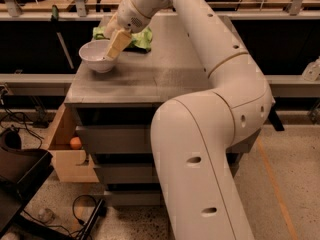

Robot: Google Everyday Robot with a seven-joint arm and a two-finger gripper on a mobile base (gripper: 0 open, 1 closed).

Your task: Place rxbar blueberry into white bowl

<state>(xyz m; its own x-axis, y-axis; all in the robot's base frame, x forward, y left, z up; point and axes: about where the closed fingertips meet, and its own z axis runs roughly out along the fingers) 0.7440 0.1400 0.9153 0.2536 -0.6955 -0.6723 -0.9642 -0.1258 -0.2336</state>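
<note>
Poised over the white bowl (95,62), the hand (113,55) slants down and to the left from its wrist, its tan tip dipping across the bowl's right rim and into the hollow. Whether the hand is open, closed, or gripping anything I cannot tell, since it shows as one pale slab. The rxbar blueberry cannot be made out. No dark wrapper shows on the bench (165,79) around the bowl, so my judgement is that it sits down inside the bowl, masked by the hand and the near wall. Its long axis cannot be read for the same reason. What the coming move turns on is therefore short and vertical: the bar's likely place is directly below the hand's tip, within the bowl's rim, not off to a side. The single arm climbs from the foreground right of the bowl, bends at a broad elbow, and runs back leftward across the bench to a wrist held above and behind the bowl. A green snack bag (144,37) lies just behind the bowl, partly under the wrist.
</note>
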